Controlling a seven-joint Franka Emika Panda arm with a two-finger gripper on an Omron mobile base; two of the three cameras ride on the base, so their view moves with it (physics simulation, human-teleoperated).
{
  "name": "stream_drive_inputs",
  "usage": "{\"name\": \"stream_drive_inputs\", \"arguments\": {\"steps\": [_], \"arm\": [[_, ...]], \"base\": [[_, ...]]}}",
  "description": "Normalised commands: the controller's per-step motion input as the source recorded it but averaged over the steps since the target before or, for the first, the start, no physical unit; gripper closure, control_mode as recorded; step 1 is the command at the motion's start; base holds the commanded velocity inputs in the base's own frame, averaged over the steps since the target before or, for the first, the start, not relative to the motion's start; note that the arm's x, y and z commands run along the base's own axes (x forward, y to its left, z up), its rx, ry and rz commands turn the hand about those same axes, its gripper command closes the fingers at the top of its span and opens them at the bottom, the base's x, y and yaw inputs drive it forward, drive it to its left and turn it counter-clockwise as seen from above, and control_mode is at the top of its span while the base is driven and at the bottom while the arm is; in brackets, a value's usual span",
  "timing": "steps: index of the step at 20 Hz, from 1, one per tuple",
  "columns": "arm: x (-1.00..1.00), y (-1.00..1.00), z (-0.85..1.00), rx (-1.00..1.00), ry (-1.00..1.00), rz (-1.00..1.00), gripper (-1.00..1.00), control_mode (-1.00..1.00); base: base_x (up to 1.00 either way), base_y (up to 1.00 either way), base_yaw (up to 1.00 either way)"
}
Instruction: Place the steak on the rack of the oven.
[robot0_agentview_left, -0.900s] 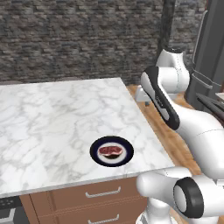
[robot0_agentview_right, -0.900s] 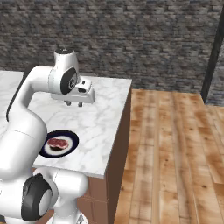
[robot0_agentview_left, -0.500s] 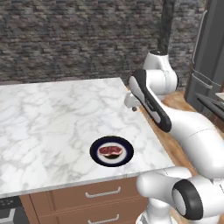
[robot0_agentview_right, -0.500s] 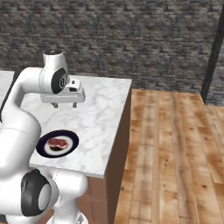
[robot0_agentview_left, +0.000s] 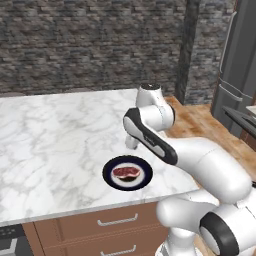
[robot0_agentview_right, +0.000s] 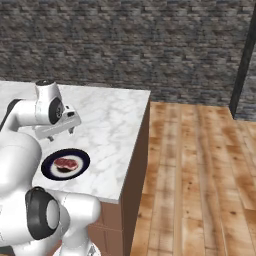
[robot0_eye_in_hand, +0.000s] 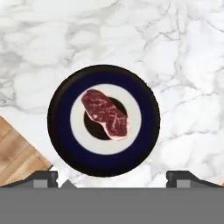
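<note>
My hand (robot0_eye_in_hand: 112, 177) is hovering spread wide, holding nothing, above the steak (robot0_eye_in_hand: 106, 113) lying on the plate (robot0_eye_in_hand: 61, 131) near the marble surface (robot0_agentview_left: 50, 130) corner. Stone wall (robot0_agentview_right: 150, 45), wood floor (robot0_agentview_right: 200, 175).

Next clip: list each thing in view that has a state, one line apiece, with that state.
steak: lying flat on the plate, ungrasped
plate: resting on the marble counter, near its edge
pincer: open, hovering above the plate, holding nothing
drawers: shut, under the counter
</note>
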Motion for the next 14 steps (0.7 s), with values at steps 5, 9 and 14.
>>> {"name": "stream_drive_inputs", "arguments": {"steps": [5,9,14], "arm": [[0.12,0.26,-0.39,-0.11,0.01,0.68,-1.0,-1.0],[0.28,0.14,-0.29,-0.08,0.11,0.15,-1.0,-1.0],[0.08,0.28,-0.56,-0.07,0.02,-0.02,-1.0,-1.0]], "base": [[0.0,0.0,0.0],[0.0,0.0,0.0],[0.0,0.0,0.0]]}}
